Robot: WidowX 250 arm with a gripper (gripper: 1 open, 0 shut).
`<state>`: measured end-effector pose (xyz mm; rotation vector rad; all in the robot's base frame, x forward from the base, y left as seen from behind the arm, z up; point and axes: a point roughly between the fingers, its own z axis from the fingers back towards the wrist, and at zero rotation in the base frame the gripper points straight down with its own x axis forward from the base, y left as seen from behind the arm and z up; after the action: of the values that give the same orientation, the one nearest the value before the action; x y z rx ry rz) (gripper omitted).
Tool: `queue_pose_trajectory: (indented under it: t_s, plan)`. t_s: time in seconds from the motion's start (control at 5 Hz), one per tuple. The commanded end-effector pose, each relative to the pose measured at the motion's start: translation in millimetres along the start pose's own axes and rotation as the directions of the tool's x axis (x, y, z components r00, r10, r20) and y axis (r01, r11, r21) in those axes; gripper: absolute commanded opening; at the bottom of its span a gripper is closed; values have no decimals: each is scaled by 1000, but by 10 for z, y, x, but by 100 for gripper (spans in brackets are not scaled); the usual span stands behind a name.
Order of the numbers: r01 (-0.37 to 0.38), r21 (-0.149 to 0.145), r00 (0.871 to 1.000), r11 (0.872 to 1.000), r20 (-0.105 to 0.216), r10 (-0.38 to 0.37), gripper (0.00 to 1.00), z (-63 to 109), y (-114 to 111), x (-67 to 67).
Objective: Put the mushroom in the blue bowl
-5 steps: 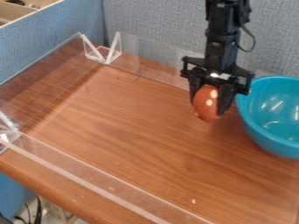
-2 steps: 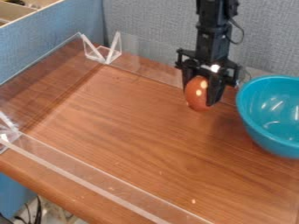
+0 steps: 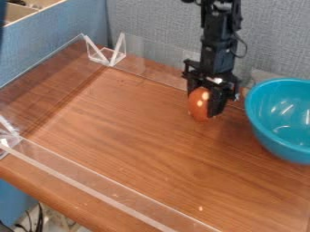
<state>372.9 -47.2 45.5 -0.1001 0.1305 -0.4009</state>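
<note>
Across the whole lower view lies the bench [image 3: 115,136], a reddish wood-grain top edged by low clear plastic walls [image 3: 72,177], with a blue partition [image 3: 54,41] standing behind its far left side and a grey panel behind the rest. At the right edge sits the bowl [image 3: 281,118], teal-blue and glossy, upright on the wood, its far side cut off by the frame and its inside showing only bright reflections. Just left of the bowl, apart from its rim, the black arm [image 3: 219,32] comes down from the top of the view with its end effector [image 3: 205,98] pointing straight down. The end effector's fingers are clamped on the mushroom [image 3: 201,104], whose orange-brown cap bulges out between them. The mushroom is low over the wood beside the bowl, outside it; whether it touches the bench cannot be told.
</note>
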Motion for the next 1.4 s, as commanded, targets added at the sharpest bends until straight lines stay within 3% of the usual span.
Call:
queue_pose_trajectory:
  t_s: [0.0,0.4,0.8,1.2]
  plan:
    - [29,33,997,999,74,-32,0,273,127,22]
    - [91,47,993,995,71,-94,0,313,233,-94]
    - [11,48,994,999,109,-17,0,519,227,-8]
    - [92,61,986,994,134,-99,0,733,153,6]
